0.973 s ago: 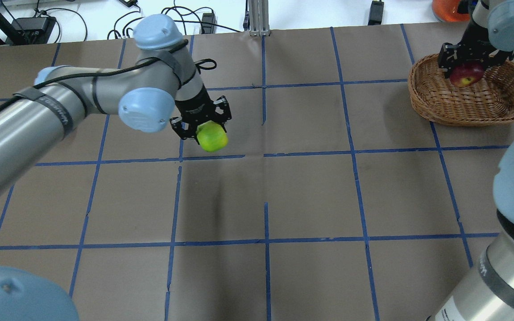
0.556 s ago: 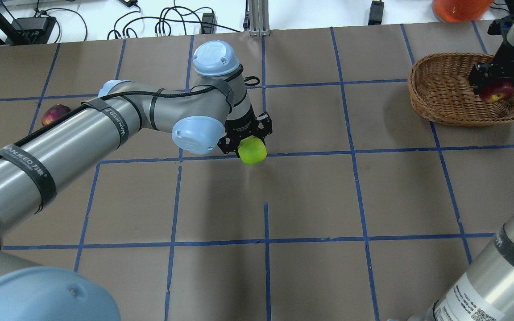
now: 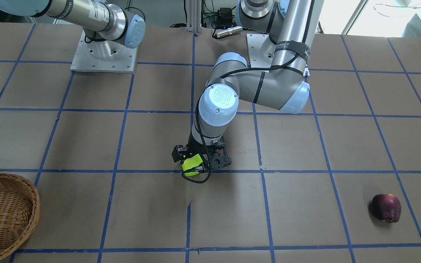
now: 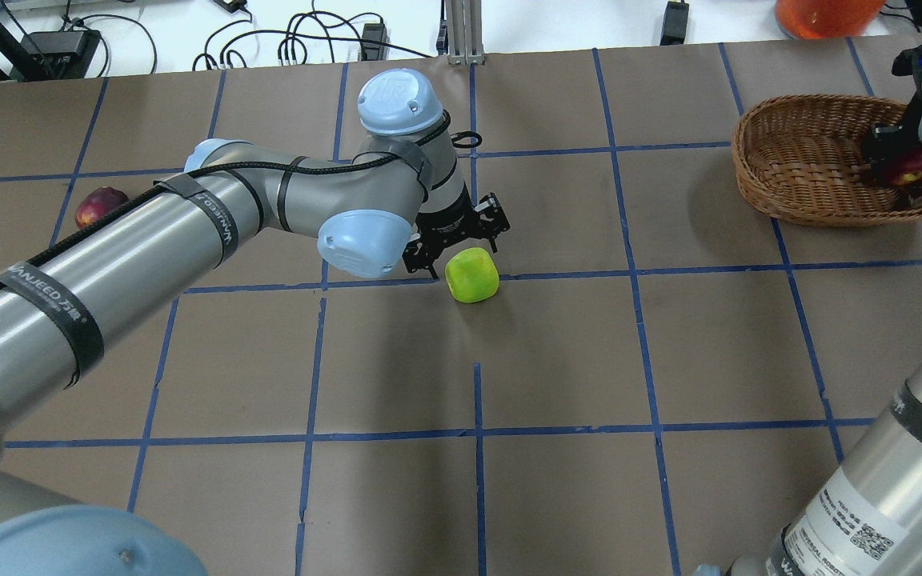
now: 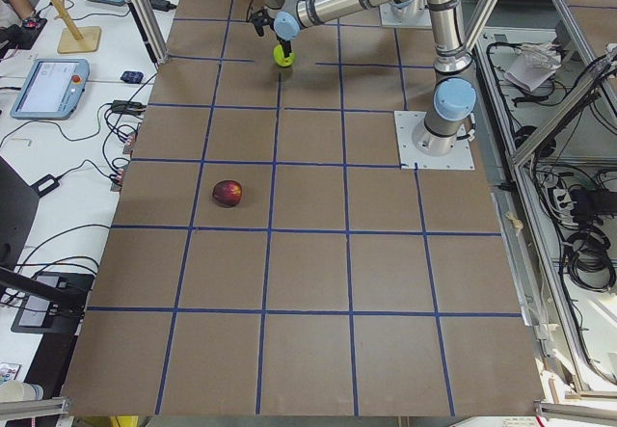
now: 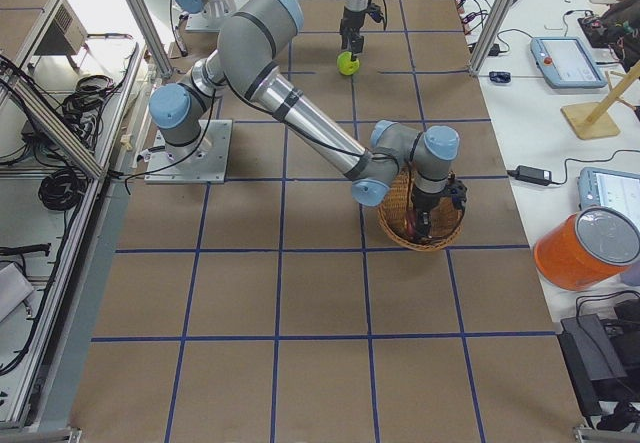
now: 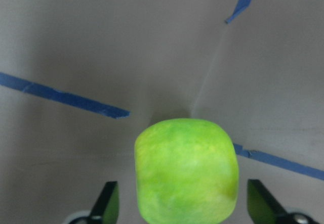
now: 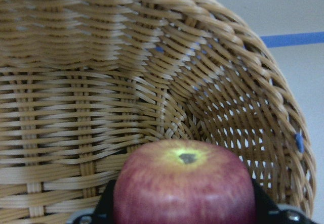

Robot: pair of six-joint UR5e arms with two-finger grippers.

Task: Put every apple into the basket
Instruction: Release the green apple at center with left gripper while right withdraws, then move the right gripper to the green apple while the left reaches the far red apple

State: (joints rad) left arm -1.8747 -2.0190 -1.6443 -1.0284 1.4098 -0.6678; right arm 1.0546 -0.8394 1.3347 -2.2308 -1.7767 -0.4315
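Observation:
The yellow-green apple (image 4: 471,274) rests on the table near the middle. My left gripper (image 4: 463,254) is open around it; in the left wrist view the fingers (image 7: 107,204) stand clear of the yellow-green apple (image 7: 186,178) on both sides. My right gripper (image 4: 901,164) is shut on the red apple (image 4: 915,166), low inside the wicker basket (image 4: 749,160) at the far right. In the right wrist view the red apple (image 8: 185,183) sits over the basket's weave (image 8: 76,107). The dark maroon apple (image 4: 99,205) lies alone at the far left.
The table is brown paper with a blue tape grid. An orange container (image 4: 825,12) stands behind the basket at the table's far edge. Cables and a metal post (image 4: 463,32) lie along the far edge. Tablets sit on the side bench (image 6: 565,58).
My left gripper moved right, set the yellow-green apple on the table and opened. My right gripper carried the red apple further right and lower into the basket.

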